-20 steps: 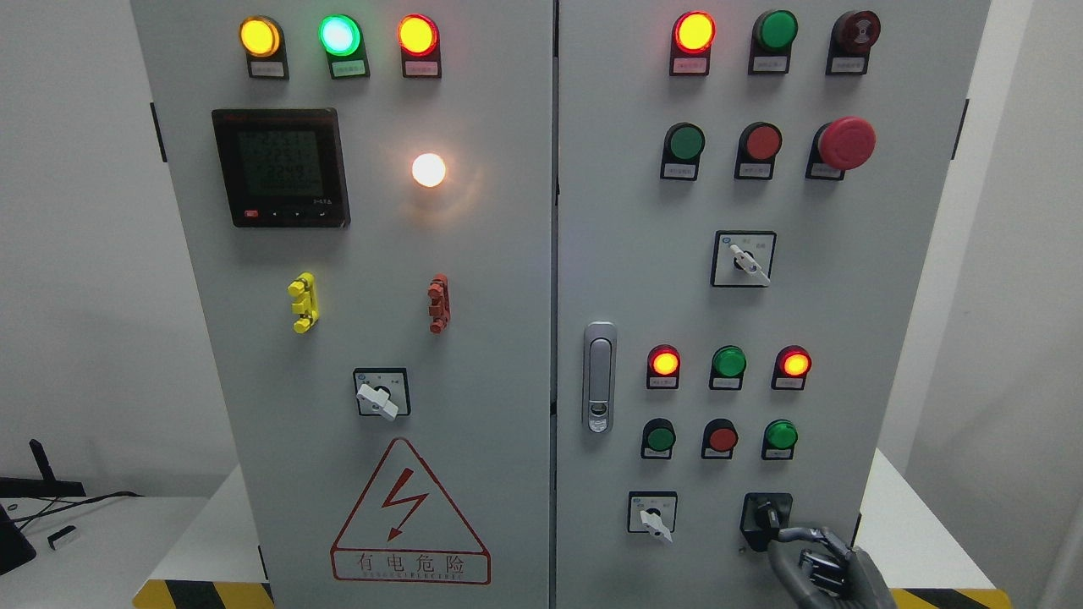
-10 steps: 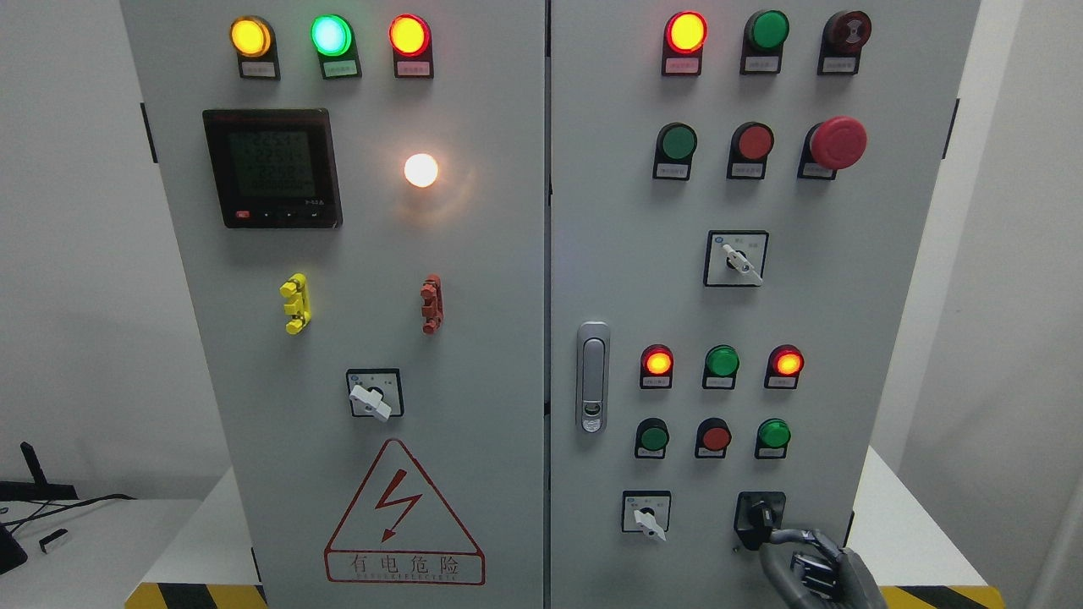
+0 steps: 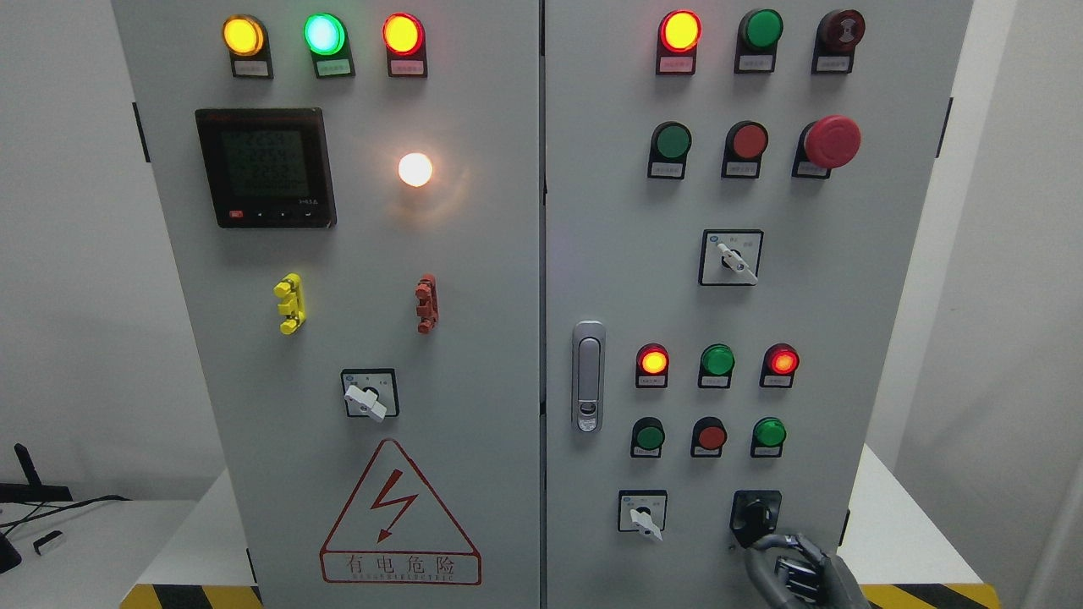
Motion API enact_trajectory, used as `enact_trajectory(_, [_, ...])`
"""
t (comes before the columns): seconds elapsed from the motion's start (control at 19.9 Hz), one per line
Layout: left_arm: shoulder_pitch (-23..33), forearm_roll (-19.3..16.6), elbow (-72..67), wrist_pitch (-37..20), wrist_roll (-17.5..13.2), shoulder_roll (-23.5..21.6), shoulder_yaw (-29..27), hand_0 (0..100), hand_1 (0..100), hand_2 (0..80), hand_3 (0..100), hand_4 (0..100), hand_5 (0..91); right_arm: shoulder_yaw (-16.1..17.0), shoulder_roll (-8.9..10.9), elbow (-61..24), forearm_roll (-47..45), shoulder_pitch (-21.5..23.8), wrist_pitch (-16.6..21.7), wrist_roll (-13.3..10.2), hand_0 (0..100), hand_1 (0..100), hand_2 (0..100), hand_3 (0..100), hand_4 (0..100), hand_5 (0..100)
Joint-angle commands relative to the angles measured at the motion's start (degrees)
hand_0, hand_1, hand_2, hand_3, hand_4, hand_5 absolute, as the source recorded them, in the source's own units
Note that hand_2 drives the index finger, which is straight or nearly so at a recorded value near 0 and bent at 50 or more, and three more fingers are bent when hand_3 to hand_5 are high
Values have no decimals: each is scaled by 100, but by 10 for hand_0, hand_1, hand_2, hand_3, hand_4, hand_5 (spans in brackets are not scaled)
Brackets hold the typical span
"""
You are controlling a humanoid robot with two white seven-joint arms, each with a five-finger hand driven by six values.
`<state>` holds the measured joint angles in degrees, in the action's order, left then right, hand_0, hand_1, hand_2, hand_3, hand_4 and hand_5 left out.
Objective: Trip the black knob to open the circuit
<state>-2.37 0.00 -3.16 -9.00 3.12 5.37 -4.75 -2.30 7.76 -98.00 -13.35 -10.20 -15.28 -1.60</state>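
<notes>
While your right hand (image 3: 795,568) sits just below the black knob (image 3: 755,513) at the panel's lower right, you're past the grasp step. Fingers (image 3: 766,541) curl, gripping nothing clearly. Next, stay off the knob; the twist is done.

The red-outlined triangular warning sign (image 3: 399,512) on the lower left door of the grey control cabinet (image 3: 474,254) carries a lightning-bolt symbol above the characters 有电危险. The black square digital meter (image 3: 265,167) displays rows of digits too blurred to read. Small label plates under the indicator lamps and selector switches are illegible.
</notes>
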Motion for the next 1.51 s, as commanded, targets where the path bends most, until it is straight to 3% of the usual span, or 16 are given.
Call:
enact_trajectory(0.0, [0, -176, 0, 3, 5, -1, 0, 120, 389, 0, 0, 0, 0, -42, -135, 26, 8, -17, 16, -7, 435, 750, 477, 1000, 1000, 944])
enact_trajectory(1.46, [0, -176, 0, 3, 5, -1, 0, 120, 389, 0, 0, 0, 0, 72, -56, 18, 43, 27, 16, 2, 440, 745, 472, 1000, 1000, 943])
